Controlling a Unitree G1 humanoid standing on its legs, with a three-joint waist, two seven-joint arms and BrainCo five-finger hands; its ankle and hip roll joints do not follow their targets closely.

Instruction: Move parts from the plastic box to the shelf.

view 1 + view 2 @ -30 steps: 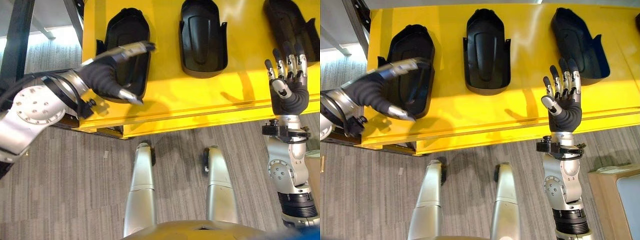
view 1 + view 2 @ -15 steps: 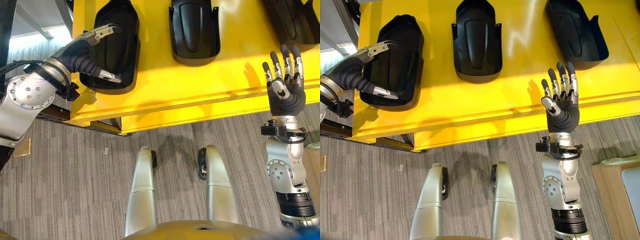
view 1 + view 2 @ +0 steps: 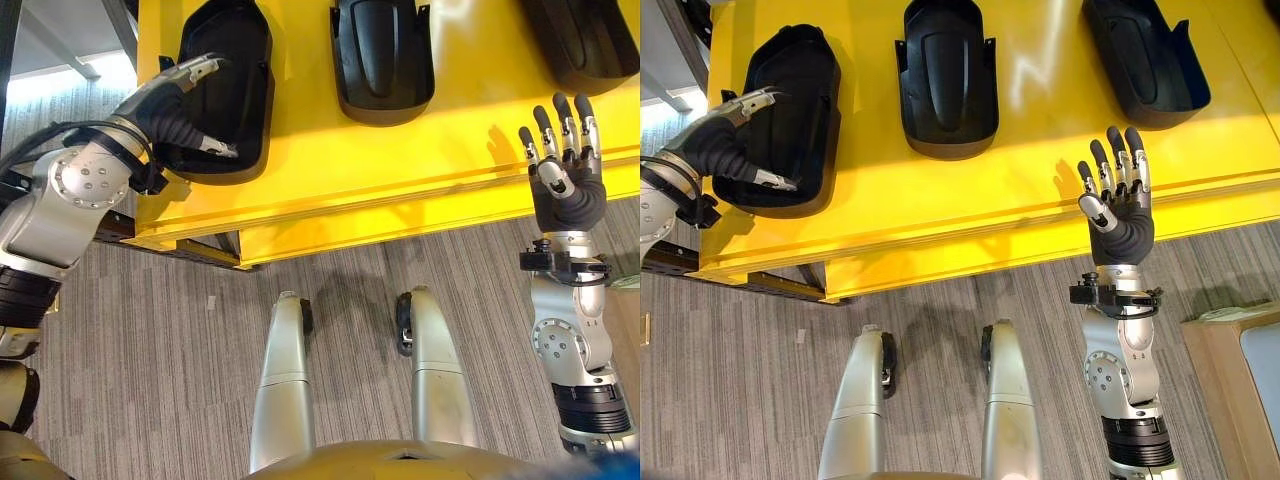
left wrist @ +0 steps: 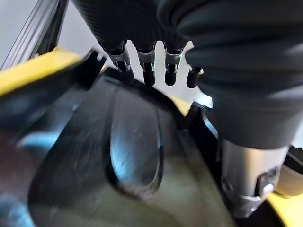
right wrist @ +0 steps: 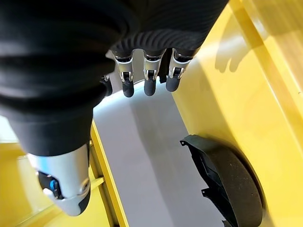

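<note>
Three black moulded parts lie on the yellow shelf (image 3: 330, 170): a left part (image 3: 235, 90), a middle part (image 3: 382, 55) and a right part (image 3: 1145, 60). My left hand (image 3: 170, 110) is at the left part's left side, open. Its straight fingers (image 4: 147, 71) reach over the part's hollow (image 4: 132, 161) and its thumb lies across the near end. I cannot tell whether it touches the part. Over the shelf's front edge, right of the middle part, my right hand (image 3: 1120, 215) stands upright and open, holding nothing. Past its fingers (image 5: 149, 80) shows one black part (image 5: 232, 189).
Grey carpet floor lies in front of the shelf. A pale wooden box (image 3: 1235, 385) stands on the floor at the lower right. A dark frame post (image 3: 685, 30) rises beside the shelf's left end.
The view has shifted slightly down and to the right. My left hand has drawn back to the left over the left part, its fingertips now short of the part's right rim. The right hand keeps its pose.
</note>
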